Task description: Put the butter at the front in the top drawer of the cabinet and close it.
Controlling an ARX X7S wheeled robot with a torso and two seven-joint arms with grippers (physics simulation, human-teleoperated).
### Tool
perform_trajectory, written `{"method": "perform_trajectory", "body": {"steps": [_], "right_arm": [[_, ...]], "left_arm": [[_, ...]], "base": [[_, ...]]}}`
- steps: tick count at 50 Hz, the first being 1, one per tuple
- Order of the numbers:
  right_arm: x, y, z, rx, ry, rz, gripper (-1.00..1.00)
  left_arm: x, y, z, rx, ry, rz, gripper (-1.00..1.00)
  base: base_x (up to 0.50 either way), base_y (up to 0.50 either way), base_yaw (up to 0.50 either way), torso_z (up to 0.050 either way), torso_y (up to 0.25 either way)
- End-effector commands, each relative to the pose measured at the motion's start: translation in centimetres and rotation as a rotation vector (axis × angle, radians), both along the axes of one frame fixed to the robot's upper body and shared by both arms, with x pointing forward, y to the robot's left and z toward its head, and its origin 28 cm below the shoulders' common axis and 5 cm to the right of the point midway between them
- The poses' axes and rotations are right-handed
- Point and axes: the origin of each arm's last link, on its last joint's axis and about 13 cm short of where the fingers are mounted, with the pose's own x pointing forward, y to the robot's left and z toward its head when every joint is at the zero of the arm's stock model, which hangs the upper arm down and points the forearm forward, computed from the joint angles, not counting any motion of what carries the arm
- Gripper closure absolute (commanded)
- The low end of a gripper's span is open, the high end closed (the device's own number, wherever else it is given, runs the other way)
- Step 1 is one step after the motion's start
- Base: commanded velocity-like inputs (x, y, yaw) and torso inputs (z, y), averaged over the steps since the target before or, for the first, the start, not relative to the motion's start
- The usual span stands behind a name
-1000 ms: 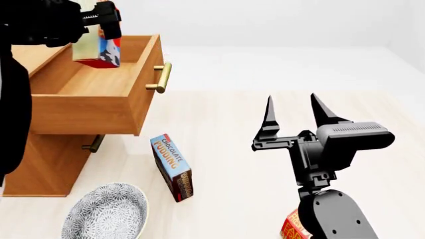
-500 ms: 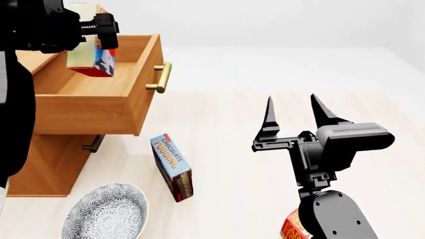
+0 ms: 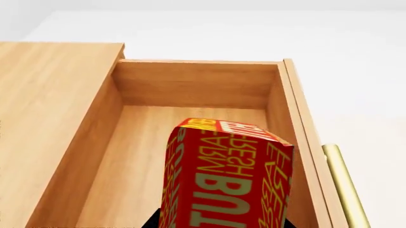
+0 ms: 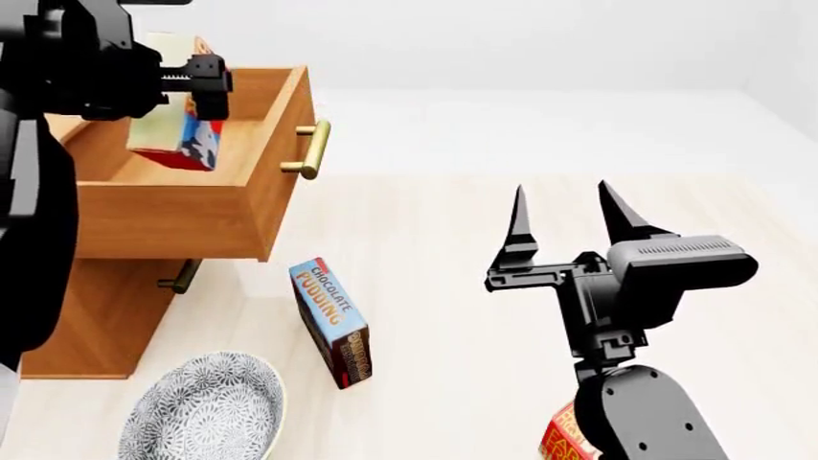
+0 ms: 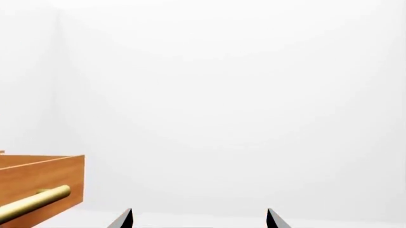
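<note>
The butter hangs tilted inside the pulled-out top drawer, clamped in the left gripper; in the left wrist view the carton sits over the bare drawer floor, nearer the handle side, and whether it touches the wood cannot be told. The brass handle juts from the drawer front, and the lower drawer handle shows beneath on the cabinet. On the table in front lean a chocolate pudding box and, nearer, a patterned bowl. A second butter carton peeks from behind the right arm. The left arm reaches over the drawer from above. The right gripper points upward well apart from everything, jaws spread and empty.
</note>
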Motion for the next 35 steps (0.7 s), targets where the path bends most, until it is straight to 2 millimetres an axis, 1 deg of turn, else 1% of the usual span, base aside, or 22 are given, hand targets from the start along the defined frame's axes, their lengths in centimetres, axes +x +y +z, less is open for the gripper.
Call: {"method": "perform_trajectory", "body": {"steps": [1,21,23,28,35], "right_arm": [[0.10,0.03,-0.10,-0.004,0.003,-0.001,-1.00],[0.05,0.01,-0.05,-0.003,0.005,0.001,-1.00],[0.03,0.00,-0.04,-0.003,0.005,0.001,-1.00],[0.01,-0.02,-0.04,-0.002,0.005,0.001,-1.00],[0.00,-0.02,-0.03,-0.003,0.005,0.001,-1.00]], "left_arm": [[-0.05,0.02,0.41,0.008,-0.013,0.006,1.00],[0.06,0.32,0.48,0.024,-0.047,0.057,1.00],[0.07,0.29,0.49,0.028,-0.046,0.050,1.00],[0.08,0.31,0.50,0.030,-0.049,0.051,1.00],[0.08,0.38,0.64,0.018,-0.063,0.065,1.00]], "base": [[0.00,0.00,0.00,0.010,0.000],[0.00,0.00,0.00,0.000,0.001],[0.00,0.00,0.00,0.000,-0.111],[0.00,0.00,0.00,0.000,-0.250],[0.00,0.00,0.00,0.000,-0.016]]}}
